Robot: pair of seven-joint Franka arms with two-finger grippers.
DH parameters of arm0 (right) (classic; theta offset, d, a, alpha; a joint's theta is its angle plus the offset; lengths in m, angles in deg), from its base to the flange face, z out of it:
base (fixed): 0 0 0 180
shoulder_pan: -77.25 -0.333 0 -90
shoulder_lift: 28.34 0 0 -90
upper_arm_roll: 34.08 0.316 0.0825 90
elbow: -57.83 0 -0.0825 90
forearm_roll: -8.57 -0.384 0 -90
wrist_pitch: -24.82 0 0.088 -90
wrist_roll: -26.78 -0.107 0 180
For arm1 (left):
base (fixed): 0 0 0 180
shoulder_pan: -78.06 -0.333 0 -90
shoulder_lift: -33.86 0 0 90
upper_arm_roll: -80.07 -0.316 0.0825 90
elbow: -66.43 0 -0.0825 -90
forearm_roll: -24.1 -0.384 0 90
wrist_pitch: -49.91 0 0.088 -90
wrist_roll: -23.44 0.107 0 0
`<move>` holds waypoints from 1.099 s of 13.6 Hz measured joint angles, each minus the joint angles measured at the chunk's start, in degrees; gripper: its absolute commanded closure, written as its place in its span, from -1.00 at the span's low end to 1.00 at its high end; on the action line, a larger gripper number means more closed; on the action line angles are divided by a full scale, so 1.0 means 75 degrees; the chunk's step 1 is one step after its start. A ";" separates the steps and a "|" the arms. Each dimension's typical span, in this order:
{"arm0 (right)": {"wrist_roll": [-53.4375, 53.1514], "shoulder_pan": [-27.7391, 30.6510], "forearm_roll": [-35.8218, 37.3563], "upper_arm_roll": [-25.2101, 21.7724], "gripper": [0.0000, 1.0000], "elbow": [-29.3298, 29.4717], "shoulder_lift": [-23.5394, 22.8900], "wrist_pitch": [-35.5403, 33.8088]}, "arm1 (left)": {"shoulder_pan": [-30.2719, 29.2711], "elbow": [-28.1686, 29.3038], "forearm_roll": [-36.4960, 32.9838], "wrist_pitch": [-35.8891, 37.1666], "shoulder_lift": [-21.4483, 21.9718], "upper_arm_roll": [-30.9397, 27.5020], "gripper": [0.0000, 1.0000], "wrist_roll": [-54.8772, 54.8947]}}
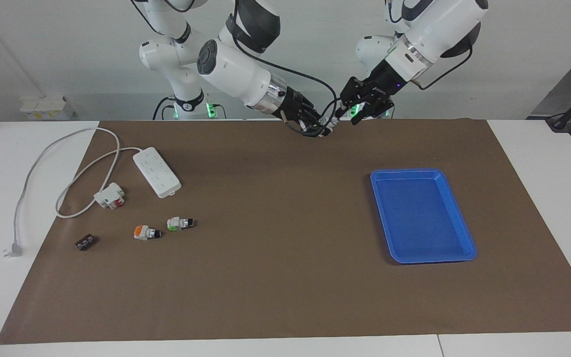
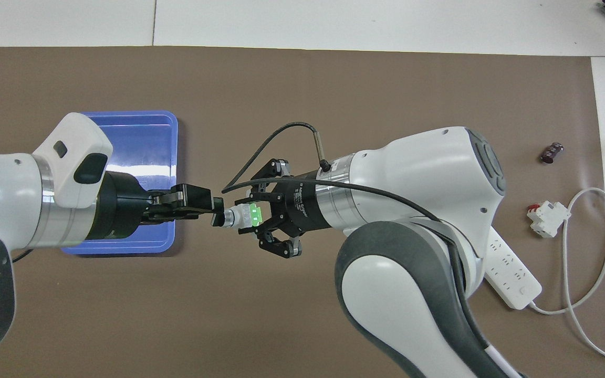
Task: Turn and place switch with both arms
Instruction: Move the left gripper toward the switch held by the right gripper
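Up in the air between the two arms, over the brown mat [image 1: 265, 277] on the tabletop, the switch [image 2: 244, 215] is half hidden: only its white body, glowing green face and silvery collar show. The right gripper [image 2: 260, 218] has its fingers closed on the block. The left gripper [image 2: 217, 206] has its fingers still open around the knob end, though the knob itself is covered. From across the table the switch is lost among the black fingers. The glossy blue tray [image 1: 456, 218] sits partly under the left arm.
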 measured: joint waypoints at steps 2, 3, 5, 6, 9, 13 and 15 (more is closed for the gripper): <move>0.0000 0.0000 0.0000 0.0000 1.00 0.0001 0.0000 0.0000 | 0.0000 0.0142 0.0253 -0.0009 0.0070 0.0000 0.00 0.0099; 0.0000 0.0000 0.0000 0.0000 1.00 0.0001 0.0000 0.0000 | 0.0000 0.0235 0.0351 -0.0021 0.0121 -0.0004 0.04 0.0194; 0.0000 0.0000 0.0000 0.0000 1.00 0.0002 0.0000 0.0000 | -0.0011 0.0446 0.0624 -0.0057 0.0243 -0.0032 0.08 0.0428; 0.0000 0.0000 0.0000 0.0000 1.00 0.0003 0.0000 0.0000 | -0.0020 0.0529 0.0703 -0.0089 0.0295 -0.0053 0.13 0.0513; 0.0000 0.0002 0.0000 -0.0003 1.00 0.0004 0.0000 0.0002 | -0.0025 0.0735 0.0817 -0.0388 0.0407 -0.0080 0.29 0.0592; 0.0000 0.0002 0.0000 -0.0003 1.00 0.0004 -0.0005 0.0004 | -0.0025 0.0963 0.0998 -0.0646 0.0514 -0.0078 0.29 0.0642; 0.0000 0.0002 0.0000 -0.0003 1.00 0.0005 -0.0005 0.0004 | -0.0025 0.0991 0.1015 -0.0650 0.0533 -0.0075 0.29 0.0643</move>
